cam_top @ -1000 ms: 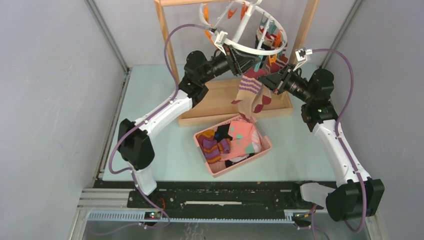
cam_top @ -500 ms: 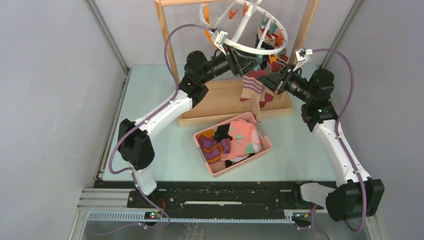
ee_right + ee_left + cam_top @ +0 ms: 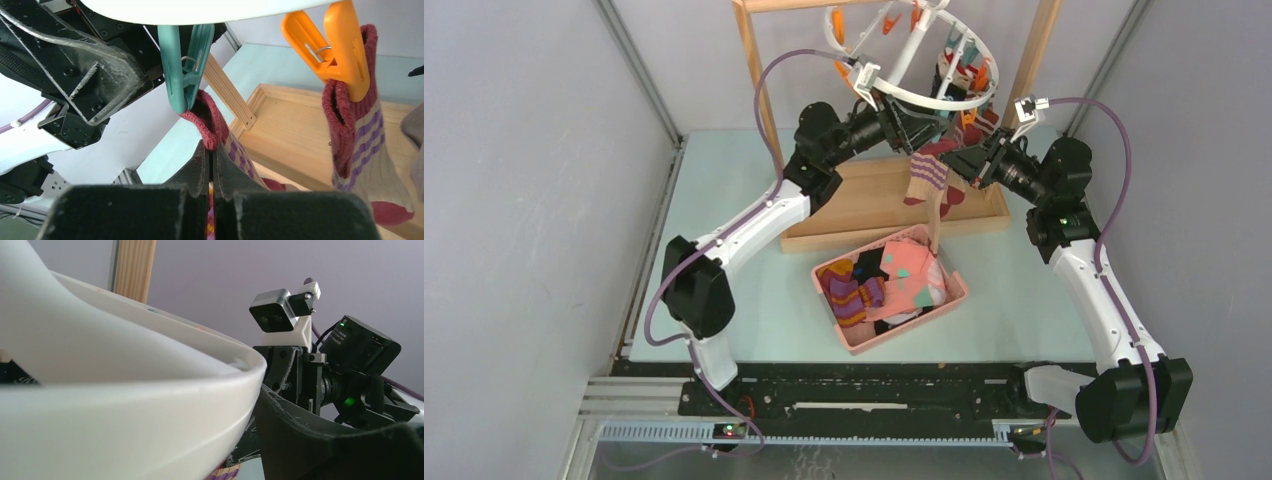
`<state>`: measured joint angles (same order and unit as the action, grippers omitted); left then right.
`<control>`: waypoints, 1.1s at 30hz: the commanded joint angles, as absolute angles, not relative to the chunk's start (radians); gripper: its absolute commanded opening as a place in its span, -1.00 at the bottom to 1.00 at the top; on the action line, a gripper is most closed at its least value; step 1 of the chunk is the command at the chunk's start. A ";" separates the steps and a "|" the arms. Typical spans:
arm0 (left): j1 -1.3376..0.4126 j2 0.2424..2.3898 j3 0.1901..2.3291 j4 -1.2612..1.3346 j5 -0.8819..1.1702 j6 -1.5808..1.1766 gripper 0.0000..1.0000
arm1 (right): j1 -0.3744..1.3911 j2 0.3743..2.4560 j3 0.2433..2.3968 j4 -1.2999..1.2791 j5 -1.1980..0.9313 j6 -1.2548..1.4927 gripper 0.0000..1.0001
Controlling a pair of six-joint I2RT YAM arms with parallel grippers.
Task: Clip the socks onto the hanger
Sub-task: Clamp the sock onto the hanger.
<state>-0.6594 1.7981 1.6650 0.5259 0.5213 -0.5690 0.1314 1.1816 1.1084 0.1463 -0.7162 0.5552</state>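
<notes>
The white ring hanger (image 3: 924, 99) hangs from the wooden rack, and its rim fills the left wrist view (image 3: 125, 405). My left gripper (image 3: 911, 125) is part open at that rim, with one black finger (image 3: 310, 440) showing. My right gripper (image 3: 210, 152) is shut on the maroon cuff of a tan sock with purple stripes (image 3: 207, 117). The cuff sits at the lower jaws of a teal clip (image 3: 182, 65). The sock hangs down over the rack's base in the top view (image 3: 929, 175). An orange clip (image 3: 340, 45) holds a matching sock (image 3: 360, 145).
A pink basket (image 3: 854, 340) in front of the rack holds more socks, among them a purple-orange striped one (image 3: 852, 295) and a pink one (image 3: 909, 270). The wooden rack base (image 3: 854, 200) and its two posts (image 3: 757, 70) flank both grippers.
My right gripper has kept the striped sock near the hanger's rim. The sock's foot still hangs above the basket. The left gripper has stayed at the ring.
</notes>
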 commanded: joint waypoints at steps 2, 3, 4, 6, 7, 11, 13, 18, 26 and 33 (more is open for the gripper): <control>-0.666 1.810 1.713 0.551 0.494 -0.574 0.30 | 0.130 1.177 1.155 0.183 -0.726 0.549 -1.00; -0.666 1.813 1.714 0.552 0.492 -0.573 0.29 | 0.131 1.178 1.156 0.183 -0.727 0.550 -1.00; -0.667 1.813 1.716 0.552 0.491 -0.573 0.29 | 0.132 1.178 1.155 0.181 -0.727 0.549 -1.00; -0.668 1.819 1.724 0.551 0.488 -0.574 0.29 | 0.132 1.180 1.155 0.180 -0.727 0.548 -1.00; -0.668 1.820 1.730 0.551 0.488 -0.574 0.29 | 0.133 1.180 1.155 0.178 -0.727 0.548 -1.00; -0.669 1.827 1.747 0.544 0.481 -0.577 0.27 | 0.133 1.180 1.155 0.176 -0.726 0.546 -1.00; -0.671 1.828 1.751 0.544 0.480 -0.580 0.24 | 0.133 1.180 1.155 0.175 -0.724 0.544 -1.00; -0.672 1.830 1.754 0.562 0.471 -0.606 0.25 | 0.132 1.179 1.156 0.169 -0.719 0.541 -1.00; -0.680 1.803 1.696 0.610 0.431 -0.618 0.54 | 0.130 1.177 1.155 0.169 -0.713 0.540 -1.00; -0.690 1.793 1.668 0.637 0.378 -0.594 0.50 | 0.132 1.175 1.156 0.175 -0.716 0.543 -1.00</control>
<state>-0.6811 1.8282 1.6825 0.5831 0.4244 -0.6029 0.1314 1.1820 1.1084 0.1459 -0.7158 0.5549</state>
